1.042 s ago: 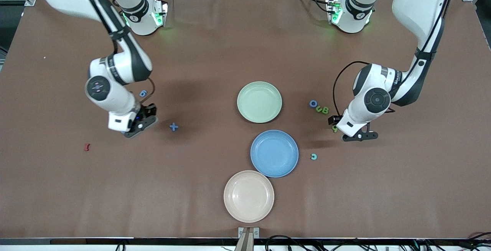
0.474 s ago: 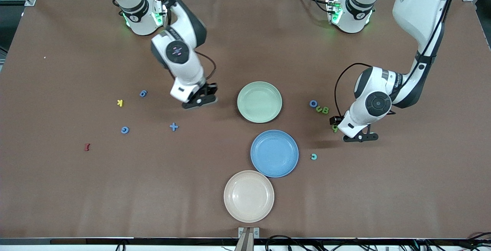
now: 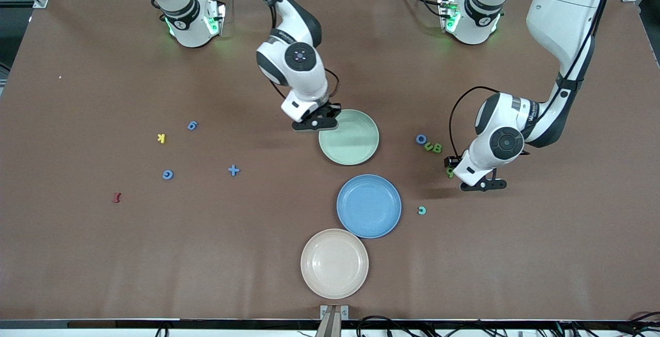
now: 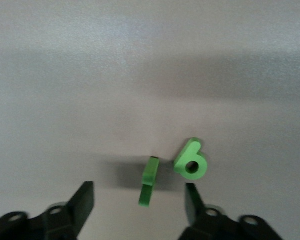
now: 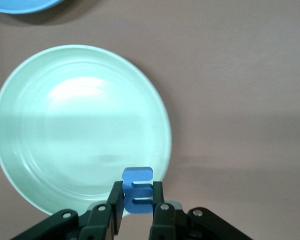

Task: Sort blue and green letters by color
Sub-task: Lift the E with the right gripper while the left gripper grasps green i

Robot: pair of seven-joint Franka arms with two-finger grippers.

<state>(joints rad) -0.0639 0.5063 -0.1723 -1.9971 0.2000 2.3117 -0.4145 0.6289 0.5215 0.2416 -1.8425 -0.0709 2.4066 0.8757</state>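
Note:
My right gripper [image 3: 315, 120] hangs over the rim of the green plate [image 3: 356, 144], shut on a blue letter E [image 5: 137, 175] that shows between its fingers over the green plate [image 5: 64, 125]. My left gripper [image 3: 482, 185] is low over the table toward the left arm's end, open. A green piece [image 4: 148, 181] standing on edge lies between its fingers, with a green 9 [image 4: 191, 160] beside it. On the table lie a blue 6 [image 3: 192, 125], blue G [image 3: 167, 174], blue plus [image 3: 233, 170], blue O [image 3: 421, 139] and green letters [image 3: 433, 147].
The blue plate [image 3: 368, 205] and a beige plate [image 3: 334, 263] sit nearer the front camera than the green plate. A teal C [image 3: 422, 210] lies beside the blue plate. A yellow K [image 3: 161, 138] and a dark red I [image 3: 117, 198] lie toward the right arm's end.
My right arm has swung from the right arm's end of the table to the green plate's rim, carrying the blue E. My left arm has barely moved.

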